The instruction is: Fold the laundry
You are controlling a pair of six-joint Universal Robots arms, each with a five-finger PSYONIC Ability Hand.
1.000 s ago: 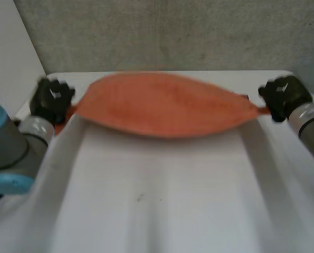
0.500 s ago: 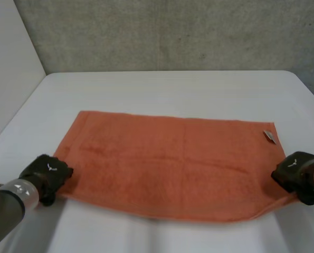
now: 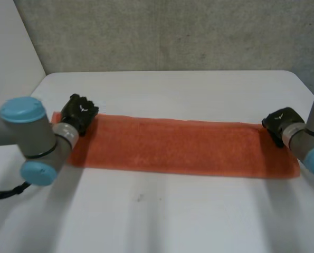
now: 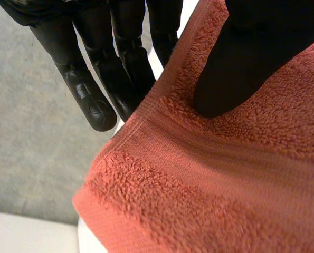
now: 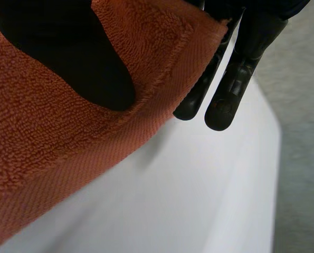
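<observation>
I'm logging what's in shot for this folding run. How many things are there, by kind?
orange towel: 1
black hands: 2, the left hand and the right hand, each pinching a far corner of the towel
white table: 1
Total: 4

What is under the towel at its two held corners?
Under each corner go that hand's fingers, thumb on top: left hand, right hand. Below the towel is the table. How far the fingers reach under is covered by cloth.
</observation>
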